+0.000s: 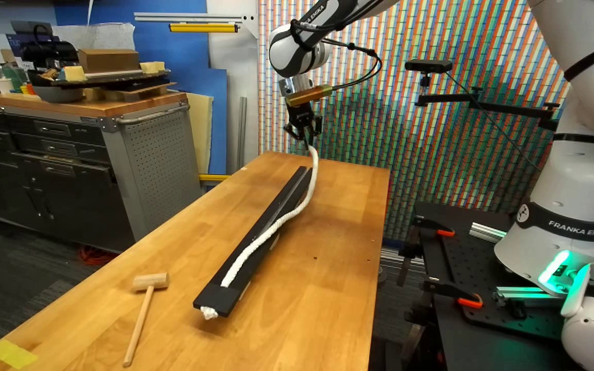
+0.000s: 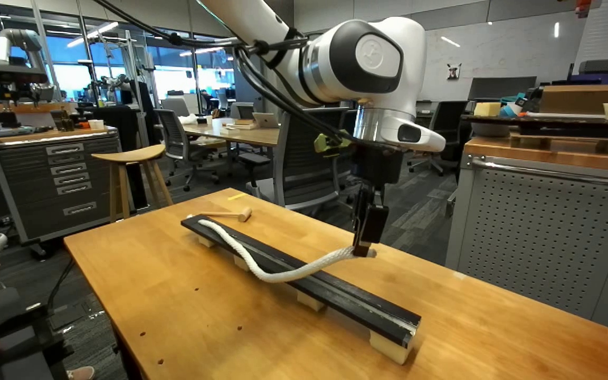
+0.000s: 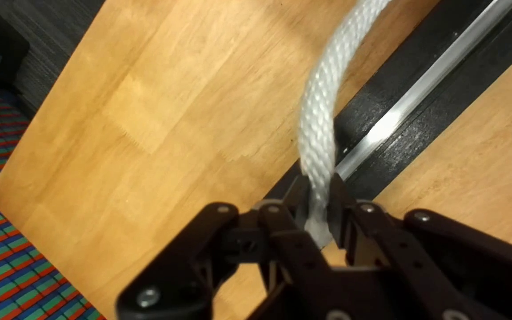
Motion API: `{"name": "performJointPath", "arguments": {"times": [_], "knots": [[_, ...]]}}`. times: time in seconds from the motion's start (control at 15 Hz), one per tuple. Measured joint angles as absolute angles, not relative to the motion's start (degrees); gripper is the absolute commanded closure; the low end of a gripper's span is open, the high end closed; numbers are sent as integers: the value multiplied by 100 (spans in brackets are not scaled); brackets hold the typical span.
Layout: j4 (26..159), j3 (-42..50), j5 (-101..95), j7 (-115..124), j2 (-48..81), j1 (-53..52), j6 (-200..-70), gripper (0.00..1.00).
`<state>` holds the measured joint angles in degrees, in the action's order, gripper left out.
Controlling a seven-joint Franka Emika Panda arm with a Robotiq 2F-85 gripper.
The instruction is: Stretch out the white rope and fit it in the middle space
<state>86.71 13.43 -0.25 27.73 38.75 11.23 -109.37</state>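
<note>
Lettering on my base [image 1: 560, 247] read FRANKA EMIKA (a scrap of it, A EMIKA, showed higher up my arm [image 1: 323, 10]). My claw [image 3: 318, 198] was clamped on the white rope [image 3: 319, 111] close to its tip, fingers [image 3: 339, 204] pressing both sides. From there the rope bowed past the edge of the black bars [image 3: 420, 133], off to one side of the middle space [image 3: 385, 129], then curved back over them toward the end farthest from my claw.
</note>
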Motion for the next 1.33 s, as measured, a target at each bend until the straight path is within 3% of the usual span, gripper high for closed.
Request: {"name": "performJointPath", "arguments": {"times": [0.53, 1.33], "knots": [[7648, 1453, 222, 3600, 4780, 1338, -10331, 96], [7212, 1453, 961, 4299, 4879, 1754, -10307, 96]]}}
